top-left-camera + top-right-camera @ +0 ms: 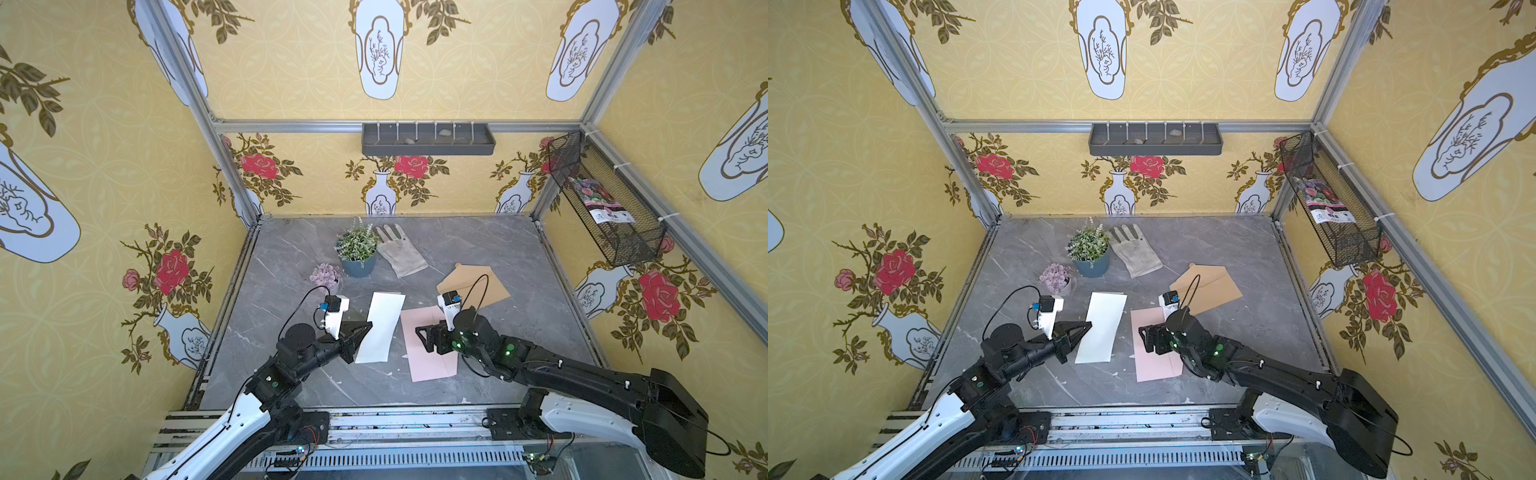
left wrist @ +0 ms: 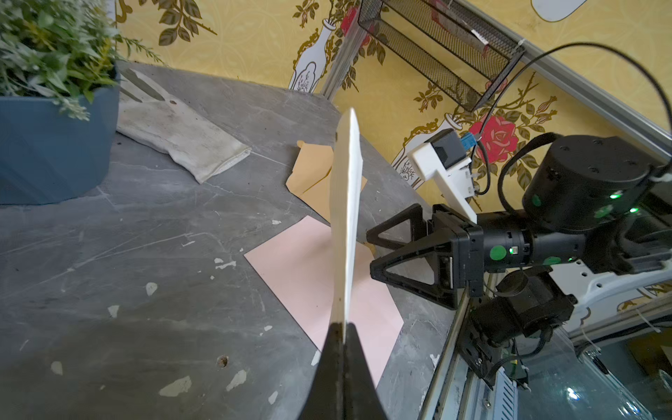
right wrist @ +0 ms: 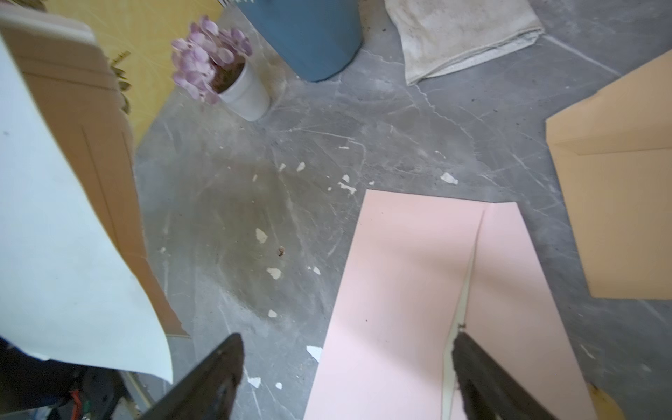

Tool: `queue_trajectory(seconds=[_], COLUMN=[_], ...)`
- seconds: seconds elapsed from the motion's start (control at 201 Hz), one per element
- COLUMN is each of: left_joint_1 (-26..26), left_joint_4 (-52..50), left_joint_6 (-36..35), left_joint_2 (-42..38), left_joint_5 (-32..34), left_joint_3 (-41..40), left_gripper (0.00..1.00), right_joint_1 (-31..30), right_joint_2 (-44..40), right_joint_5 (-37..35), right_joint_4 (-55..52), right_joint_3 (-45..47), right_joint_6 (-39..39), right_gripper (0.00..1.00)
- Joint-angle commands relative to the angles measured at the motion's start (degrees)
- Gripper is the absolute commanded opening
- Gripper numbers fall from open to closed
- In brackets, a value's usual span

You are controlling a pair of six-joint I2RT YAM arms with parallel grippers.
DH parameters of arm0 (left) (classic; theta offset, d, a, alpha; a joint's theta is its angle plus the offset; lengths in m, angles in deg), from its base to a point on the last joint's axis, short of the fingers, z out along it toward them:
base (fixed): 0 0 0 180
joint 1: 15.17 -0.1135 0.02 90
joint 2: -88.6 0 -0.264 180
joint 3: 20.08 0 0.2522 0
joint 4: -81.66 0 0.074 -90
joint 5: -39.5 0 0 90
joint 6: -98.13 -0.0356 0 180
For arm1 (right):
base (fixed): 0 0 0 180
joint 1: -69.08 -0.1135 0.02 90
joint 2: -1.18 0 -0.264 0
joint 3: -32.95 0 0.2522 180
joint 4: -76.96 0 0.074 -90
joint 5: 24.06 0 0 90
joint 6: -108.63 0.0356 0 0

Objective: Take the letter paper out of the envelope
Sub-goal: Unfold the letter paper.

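Observation:
My left gripper [image 1: 368, 326] [image 1: 1088, 326] [image 2: 343, 327] is shut on one end of the white letter paper [image 1: 380, 328] [image 1: 1102, 328] [image 2: 345, 218] [image 3: 54, 236], holding it lifted off the table with a brown envelope right against its back. A pink envelope [image 1: 428, 368] [image 1: 1154, 370] [image 2: 302, 269] [image 3: 400, 272] lies flat just right of it. My right gripper [image 1: 420, 338] [image 1: 1144, 338] [image 3: 345, 342] stands open over that envelope's left edge with nothing between its fingers. A tan envelope [image 1: 478, 286] [image 1: 1212, 286] [image 3: 618, 218] lies further back right.
A blue potted plant [image 1: 357, 253], a grey glove [image 1: 401, 251] and a small white pot of purple flowers [image 1: 326, 276] stand behind the papers. A black mesh basket [image 1: 602, 199] hangs on the right wall, a grey shelf [image 1: 428, 139] on the back wall.

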Motion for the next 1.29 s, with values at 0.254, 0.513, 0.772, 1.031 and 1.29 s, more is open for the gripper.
queue_trajectory(seconds=[0.254,0.513,0.772,1.031,1.29], left_joint_1=[-0.04,-0.04,-0.04,-2.05,-8.21], left_joint_4=[-1.42,1.55,2.10,5.14,16.56], left_joint_6=[0.18,2.09,2.49,6.12,13.70], left_joint_2=[-2.62,-2.02,1.46,-0.42,6.48], left_joint_5=[1.56,-0.40,-3.84,-7.64,-19.25], left_joint_3=[-0.26,-0.23,2.00,1.16,-1.09], left_gripper=[0.00,0.00,0.00,0.00,0.00], right_joint_1=[7.01,7.10,9.13,11.32,11.29], right_joint_2=[5.65,6.74,7.70,9.51,17.72], right_joint_5=[19.29,22.39,26.84,34.24,39.66], right_joint_4=[12.64,20.35,27.09,42.80,55.98], right_joint_3=[-0.93,1.66,4.89,9.90,8.16], right_joint_6=[-0.09,-0.23,0.48,0.88,2.89], right_gripper=[0.48,0.59,0.20,0.35,0.36])
